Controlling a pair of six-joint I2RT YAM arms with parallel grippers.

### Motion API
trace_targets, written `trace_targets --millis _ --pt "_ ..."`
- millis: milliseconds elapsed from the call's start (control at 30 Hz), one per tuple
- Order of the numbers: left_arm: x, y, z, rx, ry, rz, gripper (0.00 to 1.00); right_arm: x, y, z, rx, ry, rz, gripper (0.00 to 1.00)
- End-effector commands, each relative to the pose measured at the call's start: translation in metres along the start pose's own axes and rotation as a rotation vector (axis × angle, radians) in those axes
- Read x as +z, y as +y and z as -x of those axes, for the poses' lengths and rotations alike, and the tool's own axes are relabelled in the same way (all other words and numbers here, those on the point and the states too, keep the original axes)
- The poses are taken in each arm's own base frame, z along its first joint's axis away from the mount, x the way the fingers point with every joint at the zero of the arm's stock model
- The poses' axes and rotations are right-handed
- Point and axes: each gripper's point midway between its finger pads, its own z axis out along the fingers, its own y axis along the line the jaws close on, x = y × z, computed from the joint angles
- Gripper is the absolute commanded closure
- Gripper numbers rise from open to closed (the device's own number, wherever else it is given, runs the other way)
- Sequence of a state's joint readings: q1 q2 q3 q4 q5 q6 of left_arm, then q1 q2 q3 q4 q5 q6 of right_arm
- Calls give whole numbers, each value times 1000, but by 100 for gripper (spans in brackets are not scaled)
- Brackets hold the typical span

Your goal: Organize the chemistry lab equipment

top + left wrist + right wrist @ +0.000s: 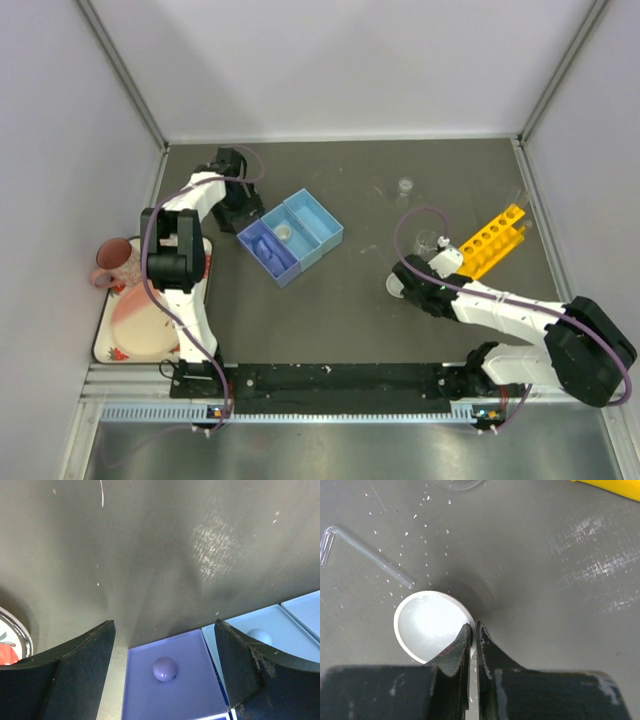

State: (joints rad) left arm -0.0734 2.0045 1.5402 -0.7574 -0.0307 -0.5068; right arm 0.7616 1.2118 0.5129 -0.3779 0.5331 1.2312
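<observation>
Overhead: two beakers [405, 186], one rack [495, 238], one tray [320, 225]. Only the right wrist cam shows the bent tube [365, 552] and the right gripper [473, 627] pinching a dish [427, 625]. The left gripper [164, 630] is wide open.

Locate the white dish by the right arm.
Right wrist view, lower left: the white dish, rim pinched by the right gripper, bent clear tube just beside it.

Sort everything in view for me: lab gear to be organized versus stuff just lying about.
Belongs to the job: light-blue tray, yellow rack, far beaker, beaker by the rack, bent clear tube, white dish pinched at its rim by the right gripper.

Just lying about: dark-pink mug, pink plate.
</observation>
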Motion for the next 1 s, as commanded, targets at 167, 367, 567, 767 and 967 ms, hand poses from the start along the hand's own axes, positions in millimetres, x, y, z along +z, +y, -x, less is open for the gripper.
trace_targets --millis 167,367,567,767,967 --pt "-19 -14 -33 39 -12 -51 15 -21 24 18 -49 -39 86 100" --pt "-31 -20 -63 68 -17 -70 16 -45 47 22 -184 -41 158 100" --pt "-44 -27 -99 119 -35 -89 16 -79 76 29 -316 -49 237 100" --pt "-60 -37 -135 162 -44 -138 16 -112 109 49 -411 -61 328 100" --pt "-72 -35 -164 181 -54 -175 16 -123 146 60 -466 -65 365 100"
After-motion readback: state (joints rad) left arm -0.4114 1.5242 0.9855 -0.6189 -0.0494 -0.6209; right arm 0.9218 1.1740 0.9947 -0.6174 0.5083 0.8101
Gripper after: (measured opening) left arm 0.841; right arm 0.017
